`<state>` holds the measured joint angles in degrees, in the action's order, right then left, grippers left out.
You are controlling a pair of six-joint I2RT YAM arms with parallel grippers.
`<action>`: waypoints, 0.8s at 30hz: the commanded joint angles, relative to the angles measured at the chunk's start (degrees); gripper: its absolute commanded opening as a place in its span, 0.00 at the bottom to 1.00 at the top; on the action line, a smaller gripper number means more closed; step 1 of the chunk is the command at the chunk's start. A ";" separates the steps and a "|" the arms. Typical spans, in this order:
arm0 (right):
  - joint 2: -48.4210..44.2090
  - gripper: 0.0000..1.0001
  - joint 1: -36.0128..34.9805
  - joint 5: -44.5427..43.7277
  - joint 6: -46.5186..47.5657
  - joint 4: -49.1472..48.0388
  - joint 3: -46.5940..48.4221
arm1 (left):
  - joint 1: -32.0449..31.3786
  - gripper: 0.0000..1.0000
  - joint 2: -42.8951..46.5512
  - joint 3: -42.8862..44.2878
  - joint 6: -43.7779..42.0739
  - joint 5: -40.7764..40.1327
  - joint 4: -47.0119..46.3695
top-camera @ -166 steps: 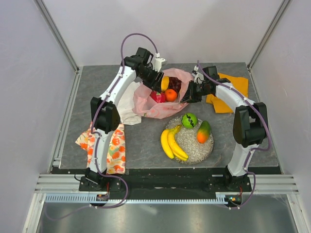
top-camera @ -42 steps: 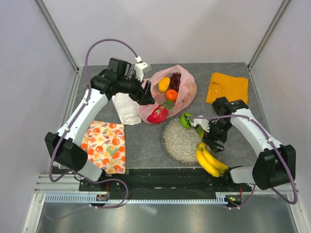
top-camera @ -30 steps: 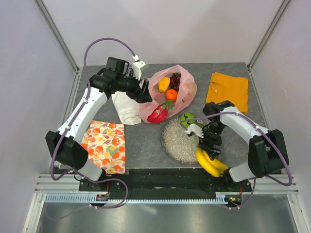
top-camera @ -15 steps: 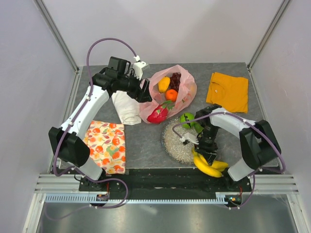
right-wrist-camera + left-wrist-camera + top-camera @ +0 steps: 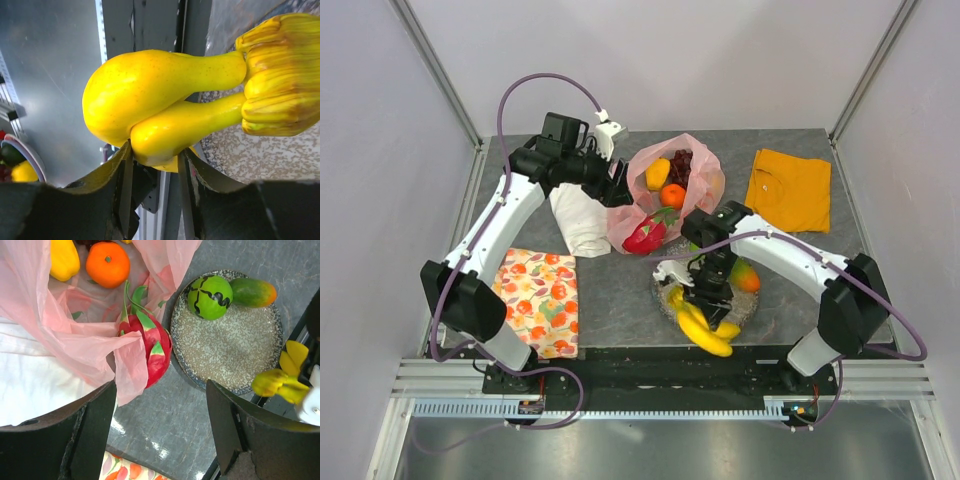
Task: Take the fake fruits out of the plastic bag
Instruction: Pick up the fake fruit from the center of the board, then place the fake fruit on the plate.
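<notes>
Right wrist: right fingers (image 5: pixel 195 180) clenched on the banana bunch (image 5: pixel 150 100) over the near rim of the glittery dish (image 5: pixel 260 160). Left wrist: left fingers (image 5: pixel 90 430) spread wide, empty, over the edge of the pink plastic bag (image 5: pixel 75 335); dragon fruit (image 5: pixel 150 347) at its mouth; orange (image 5: pixel 107 264), yellow fruit (image 5: pixel 63 259) inside.

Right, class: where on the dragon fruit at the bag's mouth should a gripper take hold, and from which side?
Grip the dragon fruit across its rounded red body, at the bare end outside the plastic bag, from above. Its green scales point into the bag, pink film drapes one flank and the dish rim sits close on the other, so a side approach looks crowded.
</notes>
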<state>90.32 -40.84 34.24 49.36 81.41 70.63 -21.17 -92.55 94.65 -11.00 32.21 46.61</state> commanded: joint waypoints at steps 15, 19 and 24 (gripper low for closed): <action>12.51 0.28 -2.58 -12.97 -21.76 -1.69 19.55 | 0.25 0.79 1.67 2.56 -2.35 1.81 -0.82; 13.47 0.29 -4.16 -11.83 -24.57 -2.30 18.32 | 0.34 0.79 2.90 0.63 -2.71 1.19 -0.73; 16.89 0.27 -5.21 -10.59 -28.61 -3.88 16.91 | 0.43 0.79 4.22 -0.61 -3.50 0.32 -0.56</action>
<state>104.18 -45.32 22.65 25.87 77.08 88.49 -21.06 -91.42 94.70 -11.73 33.06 46.63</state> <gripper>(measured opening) 0.428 0.793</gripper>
